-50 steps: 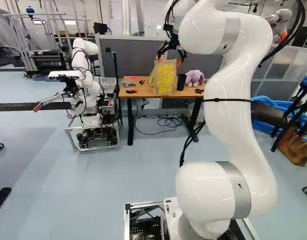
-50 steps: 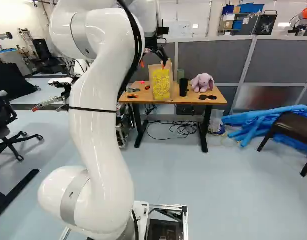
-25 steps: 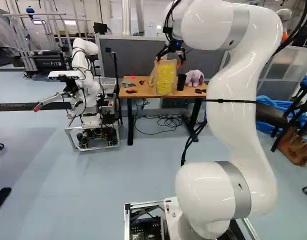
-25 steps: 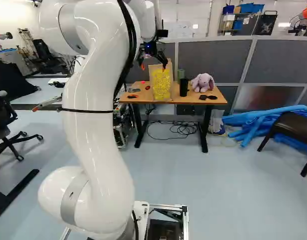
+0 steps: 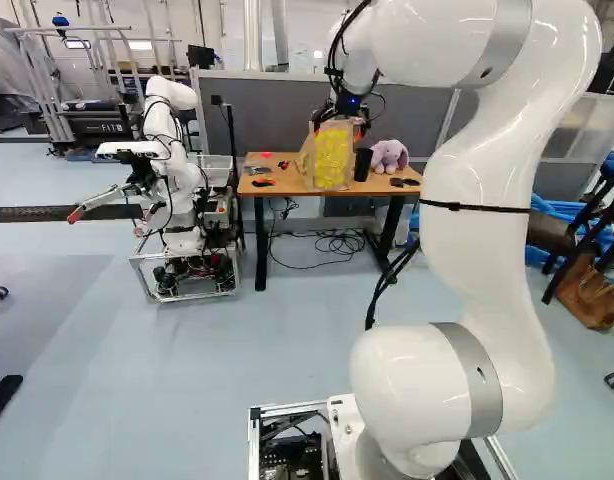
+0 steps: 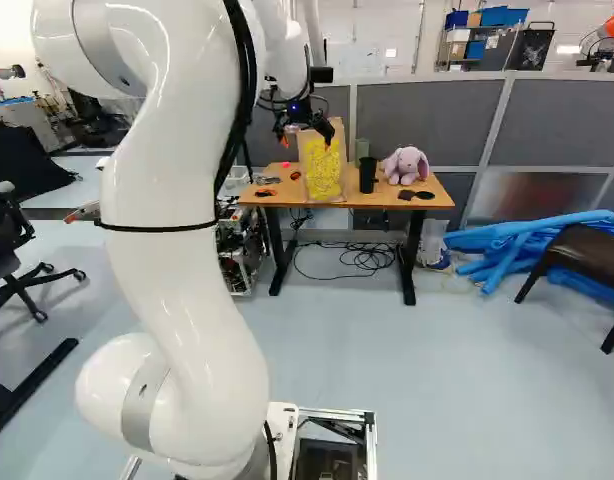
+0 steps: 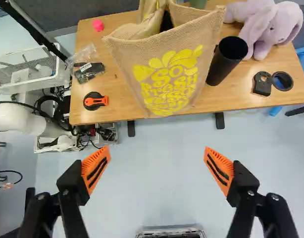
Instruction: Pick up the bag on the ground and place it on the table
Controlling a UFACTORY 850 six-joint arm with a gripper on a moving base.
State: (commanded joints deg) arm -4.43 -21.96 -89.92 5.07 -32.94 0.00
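- Change: the black two-fingered claw (image 7: 157, 151) has moved down a little; the tan burlap bag with yellow print (image 7: 167, 74) stands unmoved on the wooden surface (image 7: 231, 96). Nothing appears placed yet.
- Claw: wide open, holding nothing; bag at twelve o'clock.
- Count: one bag, one surface, one lilac plush rabbit (image 7: 271, 25).
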